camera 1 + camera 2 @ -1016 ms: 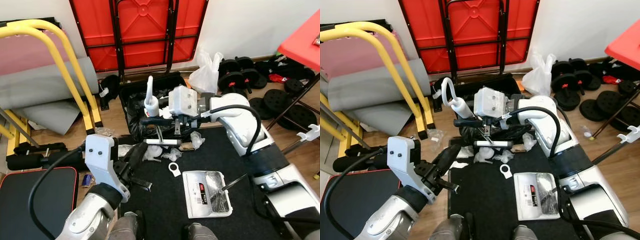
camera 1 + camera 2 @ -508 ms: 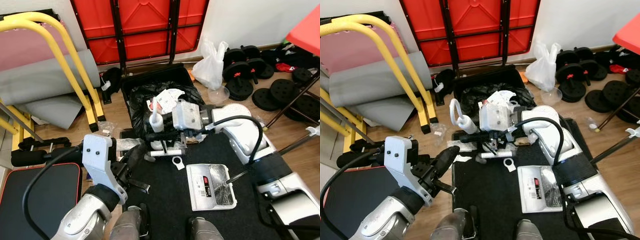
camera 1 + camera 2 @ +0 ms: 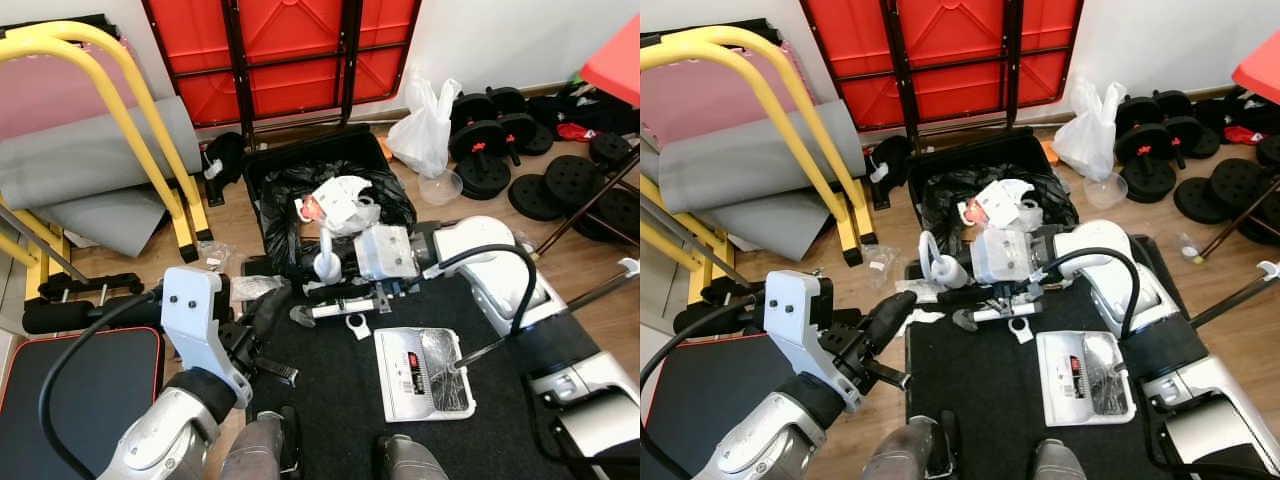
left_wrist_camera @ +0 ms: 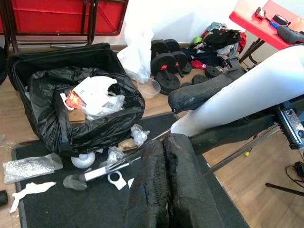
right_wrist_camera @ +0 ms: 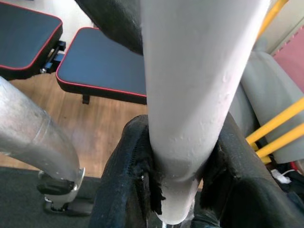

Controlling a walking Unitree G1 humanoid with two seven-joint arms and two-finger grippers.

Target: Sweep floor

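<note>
My rig had silver arms, white boxy wrist housings with screws, looping black cables, worn black gripper fingers (image 4: 171, 185).

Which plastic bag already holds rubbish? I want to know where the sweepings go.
The black bag lining the open black case, just beyond the right gripper; crumpled paper and wrappers lie in it. The white bag stands knotted by the dumbbells.

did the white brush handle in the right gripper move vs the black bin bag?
Yes. The white brush handle has dropped from above the black bin bag rim toward the black mat, clamped in the right gripper.
</note>
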